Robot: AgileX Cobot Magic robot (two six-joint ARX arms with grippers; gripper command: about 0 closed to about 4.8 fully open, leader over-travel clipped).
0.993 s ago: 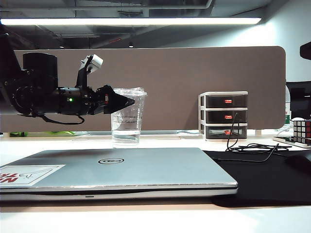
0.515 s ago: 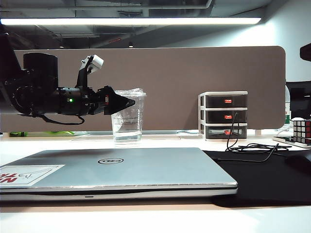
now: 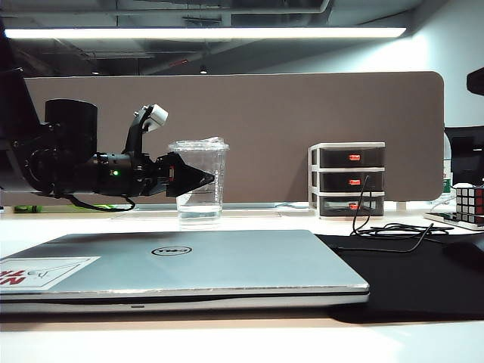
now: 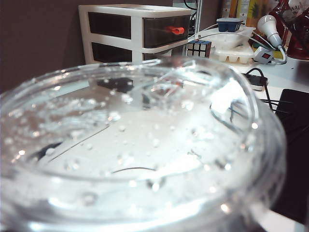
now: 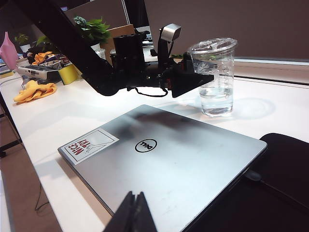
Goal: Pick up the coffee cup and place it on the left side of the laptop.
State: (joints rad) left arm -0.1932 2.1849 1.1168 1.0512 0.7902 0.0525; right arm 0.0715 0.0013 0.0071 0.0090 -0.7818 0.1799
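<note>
So the coffee cup (image 3: 199, 181) is standing upright on the white desk (image 3: 91, 223) behind the closed Dell laptop (image 3: 189, 265), roughly behind the middle of the lid in the exterior view, with a bit of clear liquid in the bottom and the crinkly clear lid still on. The left gripper (image 3: 198, 177) comes in level from the left side at about the upper half of the cup, and its dark pointed fingertips (image 3: 203, 179) overlap the cup's side in that view. From the right wrist view the left gripper (image 5: 203, 78) sits right beside the cup (image 5: 215, 77), jaws spread wide and not squeezing anything, so the cup is let go and resting on its own base. Whether a finger is still brushing the wall I honestly can't tell. The left wrist view is basically just the cup's lid (image 4: 140, 145) filling the frame, droplets all over it, super close and blurry. The right gripper (image 5: 134, 212) hangs low over the near edge of the laptop (image 5: 164, 159), well away from the cup, fingers pressed together with nothing between them. The laptop's white sticker (image 3: 41, 274) with red letters is at the lid's left corner.
</note>
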